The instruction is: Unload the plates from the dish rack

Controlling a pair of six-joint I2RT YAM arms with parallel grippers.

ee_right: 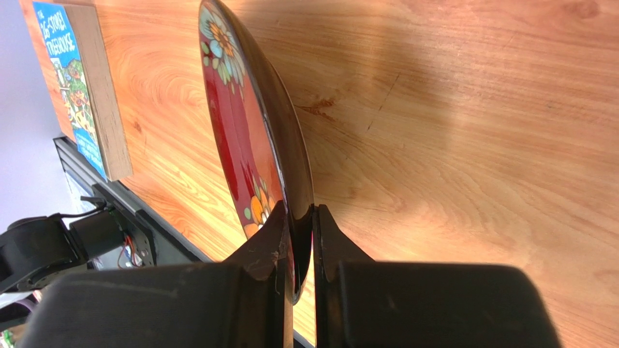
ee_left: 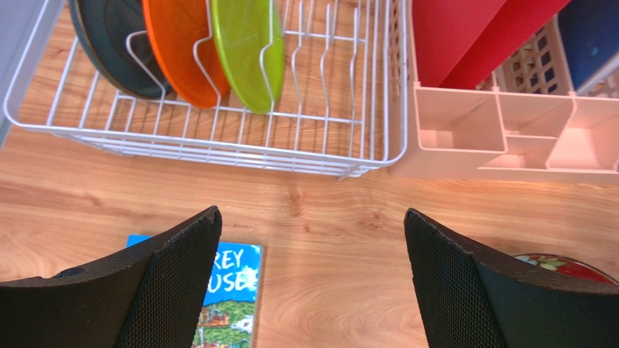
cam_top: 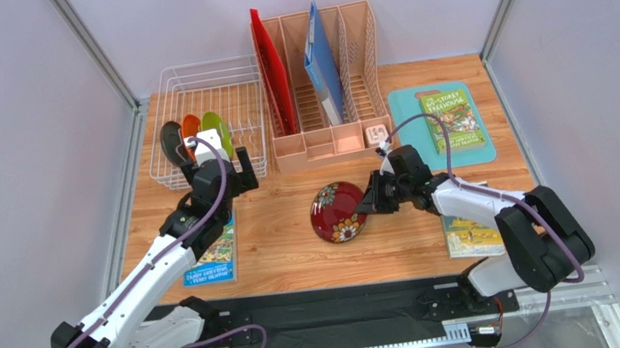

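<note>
Unloading is partly done. The glossy dark red round plate with a floral pattern (cam_top: 339, 212) is out of the white wire dish rack (cam_top: 181, 72) and is leaning on edge at the centre of the overhead view, low over the wooden tabletop (cam_top: 297, 253). The right gripper (ee_right: 300, 214) is pinching its rim, jaws pressed close on the thin edge; I cannot tell whether the plate is touching the wood.

At the upper left, a dark grey-teal plate (ee_left: 109, 43), an orange plate (ee_left: 178, 43) and a lime green plate (ee_left: 247, 43) are standing upright in the rack's slots. The left gripper (ee_left: 311, 217) is hovering just in front of the rack, jaws spread wide and empty.

To my eye the red plate is being set down. Next it needs laying flat and releasing, and the left arm needs to reach over the wire wall, likely for the lime green plate.
</note>
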